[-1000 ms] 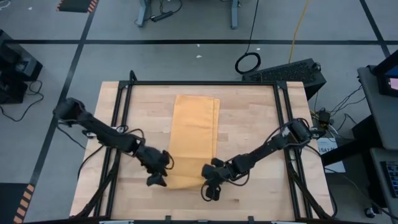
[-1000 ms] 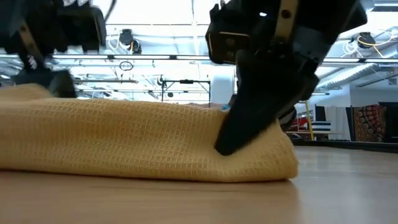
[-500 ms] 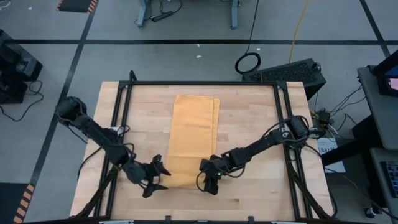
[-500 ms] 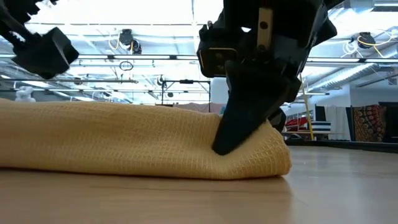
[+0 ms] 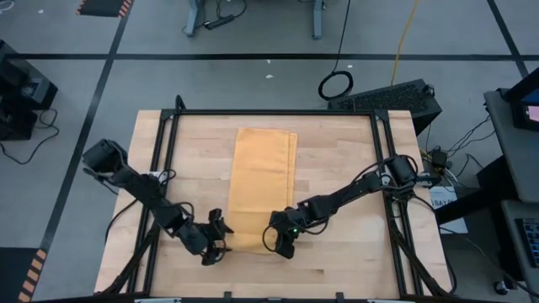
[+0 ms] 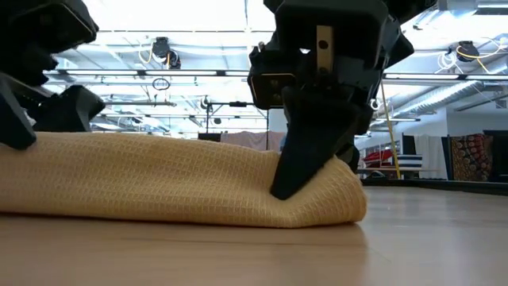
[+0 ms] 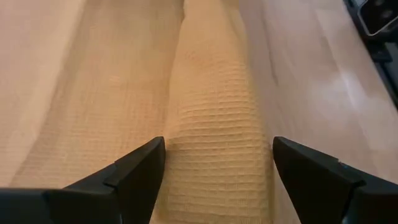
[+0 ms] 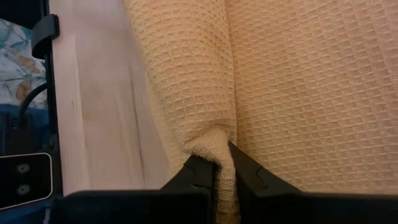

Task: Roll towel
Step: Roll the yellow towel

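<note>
While the right tool (image 8: 216,171) pinches the towel's (image 5: 263,181) rolled edge, the left tool (image 7: 214,171) straddles it, spread.

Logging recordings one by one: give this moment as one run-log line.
towel: flat on table, near end rolled | right gripper: shut, pinching rolled edge | left gripper: open, straddling roll at its other corner

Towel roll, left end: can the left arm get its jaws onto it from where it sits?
Probably yes. The left gripper is open, jaws either side of the towel roll's end, nothing between. The right gripper pinches the other end, well clear.
</note>
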